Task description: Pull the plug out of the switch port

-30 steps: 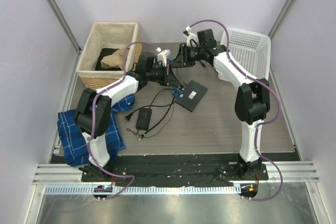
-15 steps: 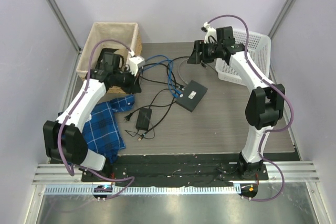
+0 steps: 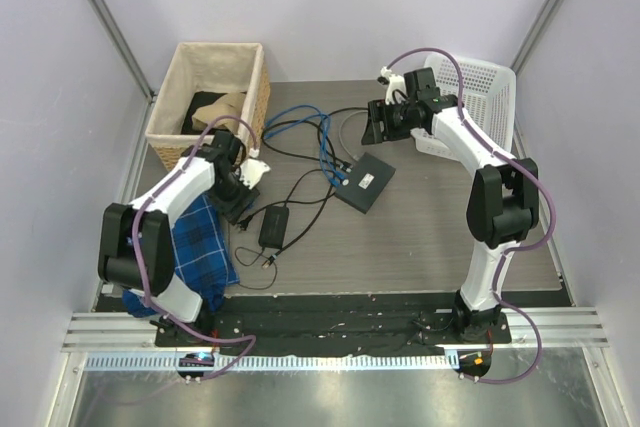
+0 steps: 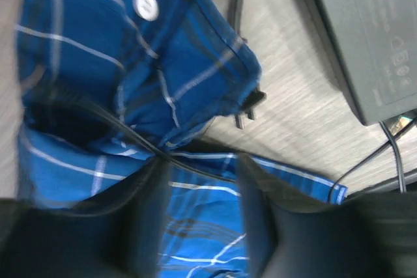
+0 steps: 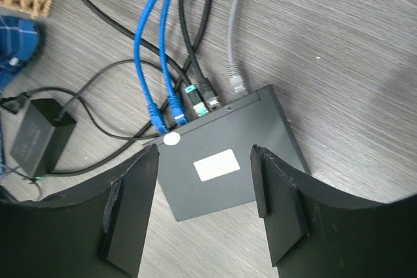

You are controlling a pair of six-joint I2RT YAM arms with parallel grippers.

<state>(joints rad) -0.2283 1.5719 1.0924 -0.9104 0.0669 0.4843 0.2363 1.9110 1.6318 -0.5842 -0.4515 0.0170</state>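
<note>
The switch port (image 5: 225, 161) is a flat black box with a white label; it lies mid-table in the top view (image 3: 362, 180). A grey plug (image 5: 236, 83) sits at the socket side. Two blue plugs (image 5: 176, 109) and two black ones (image 5: 207, 92) reach that side. My right gripper (image 5: 205, 154) hangs open above the box with nothing between its fingers, and shows behind it in the top view (image 3: 380, 122). My left gripper (image 4: 199, 187) is open over a blue plaid cloth (image 4: 130, 63), where a thin black cable (image 4: 124, 128) runs past its fingertips.
A black power-adapter brick (image 3: 273, 225) with a two-prong plug (image 4: 247, 112) lies by the cloth (image 3: 205, 242). A wicker basket (image 3: 165, 142) stands back left and a white plastic basket (image 3: 475, 97) back right. Cables loop behind the switch.
Both grippers left the cables near the switch and opened. The left arm swung out by the wicker basket, then down over the cloth. The right drew back behind the switch.
</note>
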